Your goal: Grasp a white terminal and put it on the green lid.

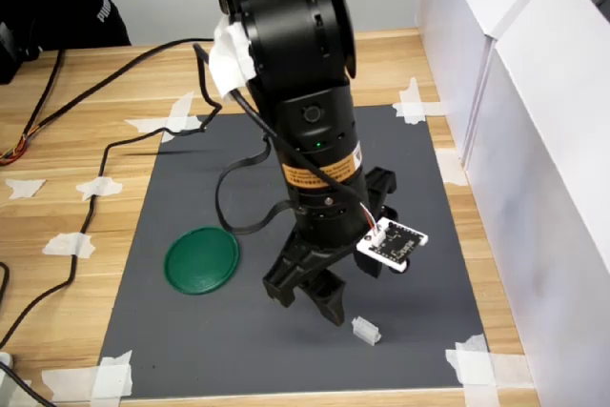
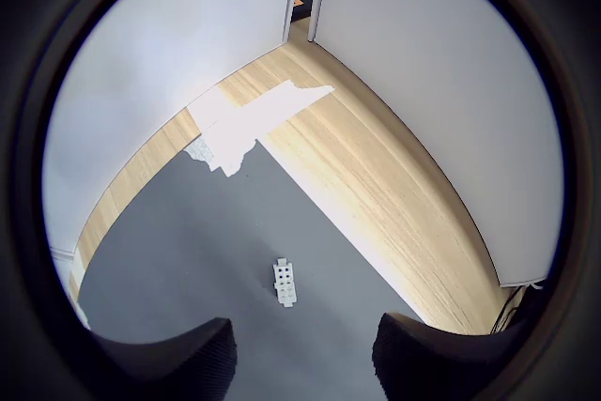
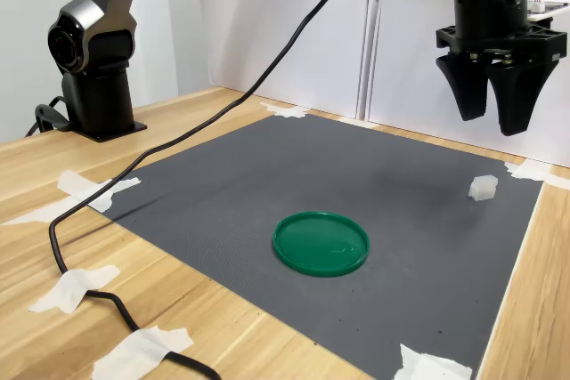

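Fingertips of the end effector (image 2: 305, 359) frame the wrist view, spread wide, nothing between them. White terminal (image 2: 285, 283) lies on the grey mat (image 2: 188, 260) just ahead of the gap, below the tips, untouched; its long axis runs roughly along the approach line, across the finger spread. Green lid (image 3: 321, 242) sits well off to the side. Next is likely a straight descent.
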Controlling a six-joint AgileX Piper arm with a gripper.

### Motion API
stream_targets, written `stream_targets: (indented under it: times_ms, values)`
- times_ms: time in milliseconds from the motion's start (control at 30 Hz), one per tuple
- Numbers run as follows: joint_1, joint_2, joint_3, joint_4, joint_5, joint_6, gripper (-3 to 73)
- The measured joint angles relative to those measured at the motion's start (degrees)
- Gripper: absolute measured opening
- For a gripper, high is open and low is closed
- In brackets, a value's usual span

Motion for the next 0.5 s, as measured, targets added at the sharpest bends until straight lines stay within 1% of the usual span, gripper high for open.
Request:
stream_targets:
  times_ms: [300, 500]
  values:
    - [0.0, 0.0, 0.0, 0.0, 0.2, 2.7, 62.1]
    - [0.0, 0.0, 5.1, -0.6, -2.1, 4.7, 62.1]
